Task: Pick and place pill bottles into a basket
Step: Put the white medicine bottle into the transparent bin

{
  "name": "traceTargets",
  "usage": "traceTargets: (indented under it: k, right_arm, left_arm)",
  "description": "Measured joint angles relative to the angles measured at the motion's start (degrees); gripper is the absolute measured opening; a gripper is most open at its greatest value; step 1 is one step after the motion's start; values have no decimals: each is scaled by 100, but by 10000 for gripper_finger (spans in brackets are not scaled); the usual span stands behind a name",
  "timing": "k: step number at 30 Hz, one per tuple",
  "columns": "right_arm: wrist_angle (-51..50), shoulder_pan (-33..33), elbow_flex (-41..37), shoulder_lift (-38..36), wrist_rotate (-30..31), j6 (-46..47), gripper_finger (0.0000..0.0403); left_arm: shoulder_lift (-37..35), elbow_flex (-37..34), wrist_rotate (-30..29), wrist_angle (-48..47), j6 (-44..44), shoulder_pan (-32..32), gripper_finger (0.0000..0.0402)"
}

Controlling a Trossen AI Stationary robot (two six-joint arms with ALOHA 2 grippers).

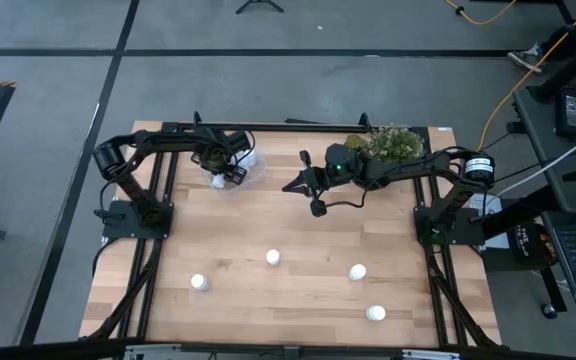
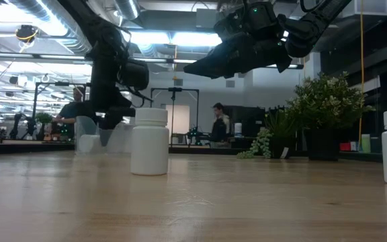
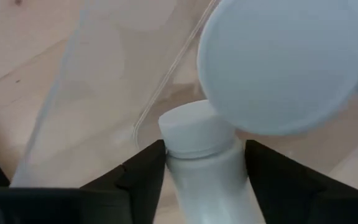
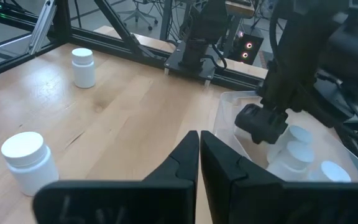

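Inside clear basket (image 4: 241, 112), left gripper (image 3: 197, 168) straddles smooth white bottle (image 3: 201, 149).

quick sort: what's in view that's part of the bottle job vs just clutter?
Job:
- four pill bottles loose on the table
- bottles in the basket
- basket
- bottle between the left gripper's fingers, over the basket
- right gripper, shut, empty, waiting mid-table

Clutter:
- green plant
- people in the room behind

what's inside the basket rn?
Basket holds at least three white pill bottles, seen in the right wrist view. The left gripper hangs over them with one bottle between its fingers. Anything beneath the gripper is hidden.
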Motion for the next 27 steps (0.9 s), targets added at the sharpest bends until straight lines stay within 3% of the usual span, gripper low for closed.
traceTargets:
  k: [5,12,21,27]
  right_arm:
    - [4,0,0,0,0,0,20]
    - [4,-2,0,0,0,0,20]
    - [2,0,0,0,0,0,20]
    - [2,-2,0,0,0,0,20]
  left_arm:
    - [-255,0,-14,-1,0,0,171]
    - [-668,0,-60,-34,5,-3,177]
    - [-1328,2,-1177,22,-62,-351,172]
    - [-1577,-406,-1619,690,-61,-776,172]
